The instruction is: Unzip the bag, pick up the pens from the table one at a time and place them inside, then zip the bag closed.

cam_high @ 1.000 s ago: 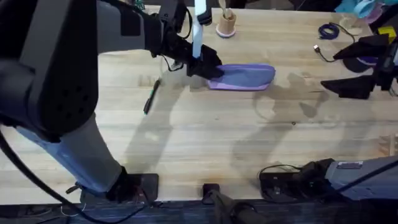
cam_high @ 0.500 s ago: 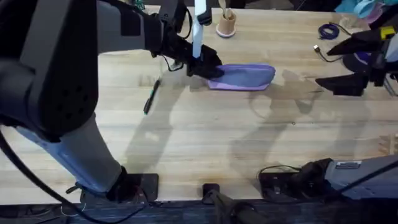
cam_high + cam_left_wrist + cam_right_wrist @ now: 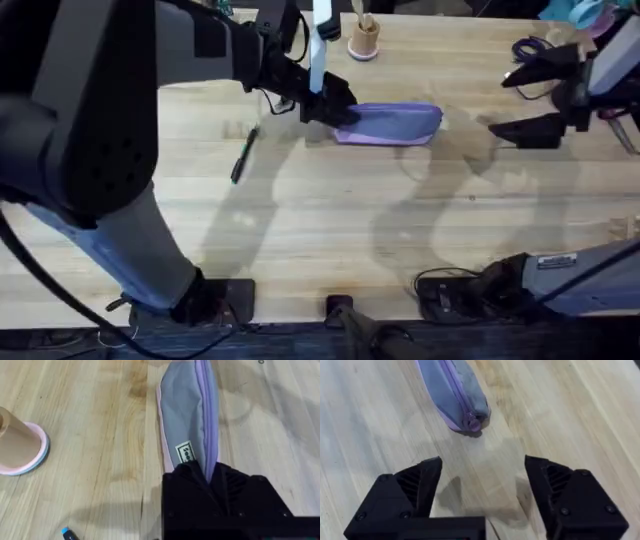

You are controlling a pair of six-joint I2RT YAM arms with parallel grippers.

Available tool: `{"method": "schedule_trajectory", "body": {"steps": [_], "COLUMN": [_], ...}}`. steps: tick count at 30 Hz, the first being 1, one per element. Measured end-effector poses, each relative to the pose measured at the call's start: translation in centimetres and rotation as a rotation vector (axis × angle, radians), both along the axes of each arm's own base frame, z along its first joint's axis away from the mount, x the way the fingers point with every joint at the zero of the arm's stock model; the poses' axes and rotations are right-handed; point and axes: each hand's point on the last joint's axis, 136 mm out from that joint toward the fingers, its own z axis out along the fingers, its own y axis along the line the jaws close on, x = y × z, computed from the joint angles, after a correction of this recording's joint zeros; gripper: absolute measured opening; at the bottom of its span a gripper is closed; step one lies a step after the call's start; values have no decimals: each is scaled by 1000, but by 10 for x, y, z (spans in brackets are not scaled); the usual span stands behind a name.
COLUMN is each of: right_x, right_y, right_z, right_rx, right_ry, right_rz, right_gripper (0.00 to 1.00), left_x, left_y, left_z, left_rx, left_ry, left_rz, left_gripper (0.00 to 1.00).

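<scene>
Your right end effector (image 3: pixel 522 104), spread wide, has swung in toward the bag (image 3: pixel 395 123). Your left end effector (image 3: pixel 335 108) still pinches the bag's end; one pen (image 3: pixel 243 155) hasn't moved.

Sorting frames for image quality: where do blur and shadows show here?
Overhead: the left arm looms large, dark and blurred; soft arm shadows cross the table. Left wrist: the bag is sharp. Right wrist: the right gripper casts a faint shadow on the wood.
</scene>
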Motion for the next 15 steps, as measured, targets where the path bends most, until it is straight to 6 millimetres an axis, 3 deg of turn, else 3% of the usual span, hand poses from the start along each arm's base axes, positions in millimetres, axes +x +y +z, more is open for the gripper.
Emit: {"method": "schedule_trajectory", "body": {"steps": [11, 14, 15], "right_x": [20, 22, 23], "right_y": [29, 39, 51], "right_z": [-37, -52, -69], "right_rx": [28, 51, 71], "right_ry": [47, 89, 129], "right_rz": [114, 144, 183], "right_gripper": [971, 994, 995], "left_x": [0, 0, 0], "left_y": [0, 0, 0], "left_z": [0, 0, 0], "left_rx": [0, 0, 0], "left_ry": [0, 0, 0], "left_rz": [0, 0, 0], "left_gripper": [42, 42, 42]}}
